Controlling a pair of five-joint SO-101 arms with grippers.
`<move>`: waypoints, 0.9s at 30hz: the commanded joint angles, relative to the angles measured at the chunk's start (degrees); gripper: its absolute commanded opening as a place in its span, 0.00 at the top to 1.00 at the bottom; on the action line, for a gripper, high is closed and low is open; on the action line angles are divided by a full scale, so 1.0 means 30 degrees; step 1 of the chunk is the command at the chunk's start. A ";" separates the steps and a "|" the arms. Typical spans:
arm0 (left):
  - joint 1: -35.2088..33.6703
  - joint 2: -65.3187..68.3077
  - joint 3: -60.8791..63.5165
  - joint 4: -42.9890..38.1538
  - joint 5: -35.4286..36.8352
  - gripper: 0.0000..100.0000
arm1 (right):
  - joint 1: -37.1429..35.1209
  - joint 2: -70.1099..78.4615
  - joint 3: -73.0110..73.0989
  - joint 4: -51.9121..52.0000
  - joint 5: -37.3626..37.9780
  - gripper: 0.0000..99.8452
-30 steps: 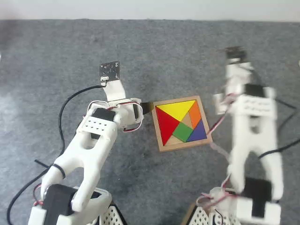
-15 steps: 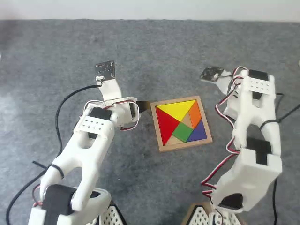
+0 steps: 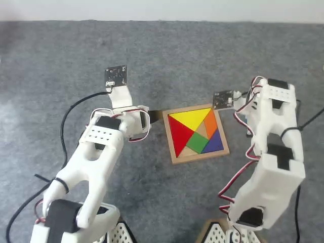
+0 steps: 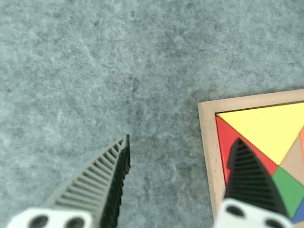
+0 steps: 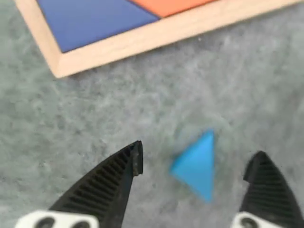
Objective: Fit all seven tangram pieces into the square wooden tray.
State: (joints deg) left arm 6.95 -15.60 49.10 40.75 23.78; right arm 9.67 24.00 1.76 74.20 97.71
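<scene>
The square wooden tray lies mid-table holding yellow, red, green, orange and dark blue pieces, with bare wood showing in its middle. My left gripper is open just above the tray's far-left corner, one finger over the red piece. My right gripper is open, straddling a small light-blue triangle that lies on the carpet just outside the tray's rim. From above, the right arm covers that triangle.
Grey carpet covers the whole table. The left arm stretches from the front left toward the tray. Cables trail beside both arms. A pale strip runs along the far edge of the carpet.
The right arm has come down beside the tray's right side. The left arm has barely shifted.
</scene>
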 commanded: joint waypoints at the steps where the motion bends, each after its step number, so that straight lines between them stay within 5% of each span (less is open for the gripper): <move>1: -0.0029 -0.0703 -0.0278 -0.0352 -0.0147 0.68 | 0.0337 0.0161 -0.0996 -0.0864 0.0586 0.70; 16: 0.0000 -0.0703 -0.0278 -0.0322 -0.0147 0.68 | 0.1861 0.1158 -0.0938 -0.2974 0.4601 0.68; 22: 0.0000 -0.0703 -0.0278 -0.0322 -0.0117 0.68 | 0.1744 0.2007 -0.0996 -0.3033 0.4718 0.86; 27: 0.0000 -0.0703 -0.0278 -0.0322 -0.0117 0.68 | 0.1832 0.2007 -0.0996 -0.2974 0.4689 0.88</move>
State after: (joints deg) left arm 6.95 -15.60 49.10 40.75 23.78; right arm 14.33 29.63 -1.49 65.32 111.08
